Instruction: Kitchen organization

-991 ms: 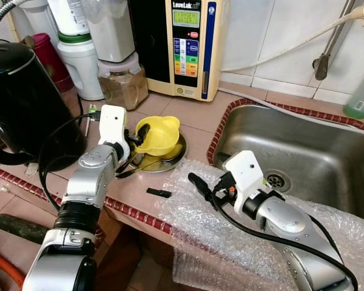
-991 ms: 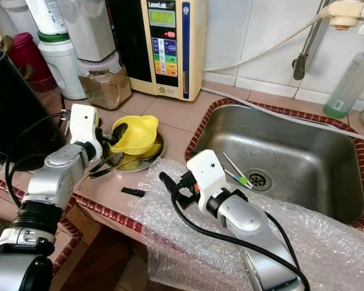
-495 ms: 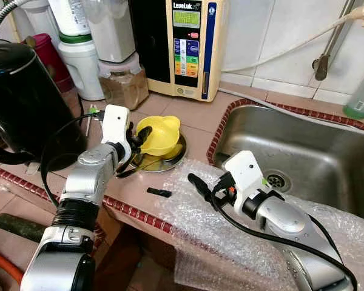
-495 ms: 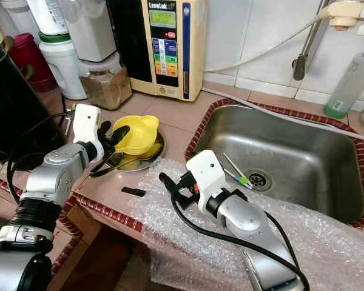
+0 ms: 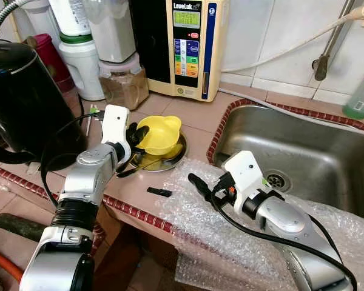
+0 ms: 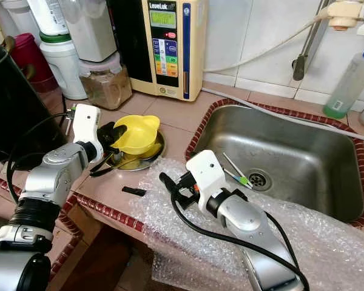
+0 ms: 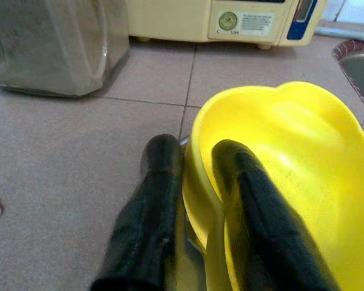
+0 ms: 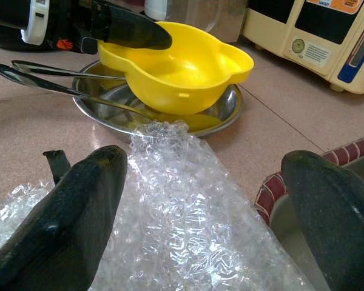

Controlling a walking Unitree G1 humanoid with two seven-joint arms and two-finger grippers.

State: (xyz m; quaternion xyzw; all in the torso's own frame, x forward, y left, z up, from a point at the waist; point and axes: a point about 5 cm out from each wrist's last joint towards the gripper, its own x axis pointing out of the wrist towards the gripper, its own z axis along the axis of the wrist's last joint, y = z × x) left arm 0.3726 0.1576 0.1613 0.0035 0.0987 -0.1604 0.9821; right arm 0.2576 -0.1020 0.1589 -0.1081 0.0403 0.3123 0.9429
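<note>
Left gripper (image 5: 135,134) is clamped on the rim of the yellow bowl (image 5: 160,133), one finger inside, one outside. Bowl sits tilted over a steel dish (image 6: 150,157) w/ a couple of long utensils (image 8: 60,91) sticking out, all on the counter just left of the sink (image 5: 303,151). Right gripper (image 6: 168,186) hovers over the bubble wrap (image 5: 218,224) at the sink's front-left corner, fingers spread wide apart, holding nothing. Small black bit (image 5: 159,192) lies on the counter between wrap and dish. Water machine (image 5: 191,42) and jars stand behind the bowl, black kettle (image 5: 21,103) further left.
</note>
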